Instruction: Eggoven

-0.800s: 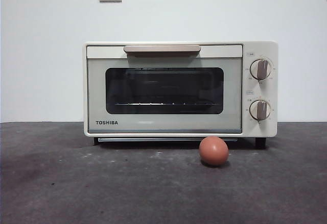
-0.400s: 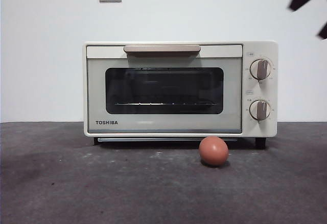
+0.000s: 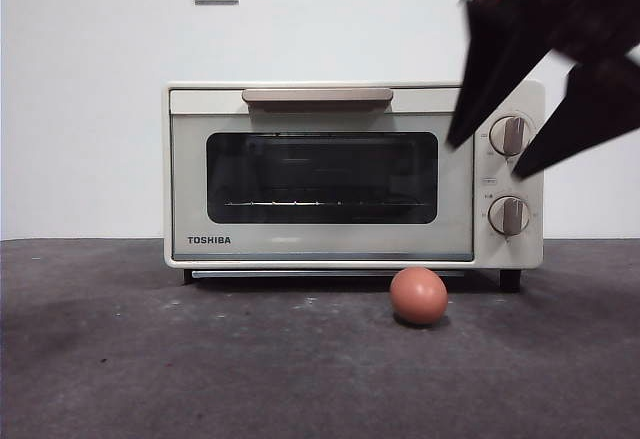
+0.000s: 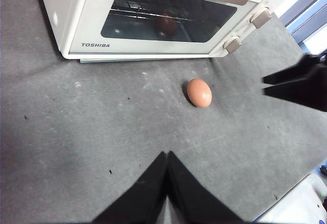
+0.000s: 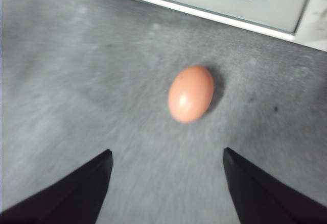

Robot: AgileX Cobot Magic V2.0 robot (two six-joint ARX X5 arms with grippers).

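The egg [image 3: 418, 295] is found alone on the dark table [image 3: 150, 359], just in front of the toaster oven [image 3: 320, 174] and apart from its closed door. Bare table is seen on both sides of the egg and toward the camera, so those approaches are unblocked. Behind the egg, room is cut short by the oven's front wall and its low front edge. The space straight above the egg is unobstructed up to the right gripper [image 5: 167, 183], whose jaws are spread wide with the egg seen between them, untouched. The left gripper [image 4: 166, 155], with jaws pressed together, is held well back from the egg over bare table.
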